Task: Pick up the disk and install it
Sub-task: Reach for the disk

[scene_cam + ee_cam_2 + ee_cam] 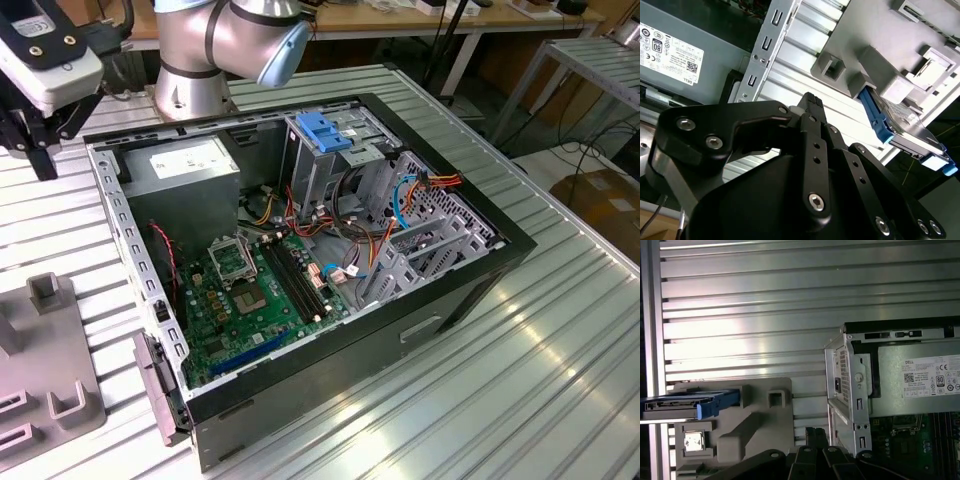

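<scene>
Black gripper [810,100] housing looms closest in both wrist views, its 2 fingertips pressed together with nothing between them. It hangs over the ribbed aluminium table [765,315], between a corner of the open computer case [330,360] and the grey fixture [757,422]. And the disk [670,404] is over there, lodged on edge in that fixture with its light-blue bracket [720,400] showing, apart from the fingertips and untouched. In the exterior view the case lies on its side, with the fixture off to the exterior view's left. Inside are 1 green motherboard [250,300], the grey power-supply box [185,170] and the silver drive cage [310,170] beside it, topped by a blue tab [325,132].
</scene>
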